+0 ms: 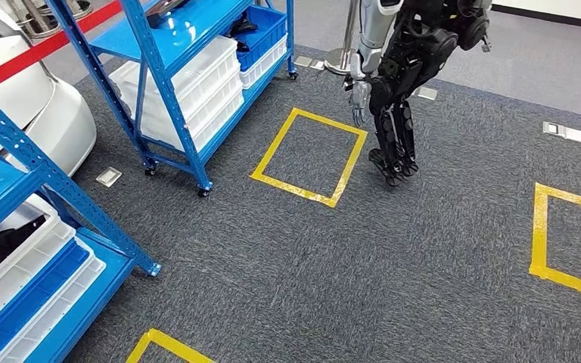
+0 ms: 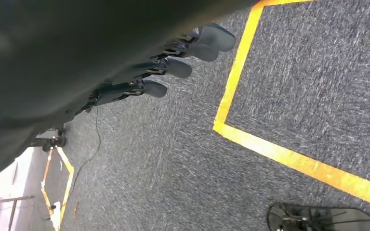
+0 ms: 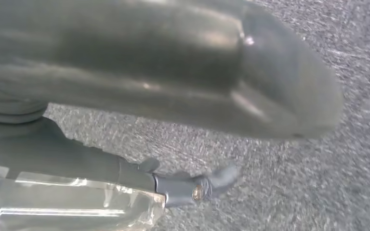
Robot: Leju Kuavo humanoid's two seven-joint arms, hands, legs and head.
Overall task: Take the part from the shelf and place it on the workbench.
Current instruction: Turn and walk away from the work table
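Note:
My left hand (image 2: 159, 72) hangs over the grey carpet with its dark fingers stretched out and apart, holding nothing. In the right wrist view my right hand (image 3: 139, 178) shows a thick grey thumb (image 3: 183, 82) and a dark finger (image 3: 197, 187) over the carpet, with clear plastic wrap on the hand itself, and it holds nothing. A black part (image 1: 0, 246) lies in a white bin on the near blue shelf (image 1: 41, 170) at the left of the head view.
A second blue shelf (image 1: 166, 83) with white and blue bins stands further back on wheels. Another humanoid robot (image 1: 405, 83) stands at the back beside a yellow tape square (image 1: 310, 155). More tape squares (image 1: 548, 234) mark the carpet. A white car body (image 1: 38, 106) sits far left.

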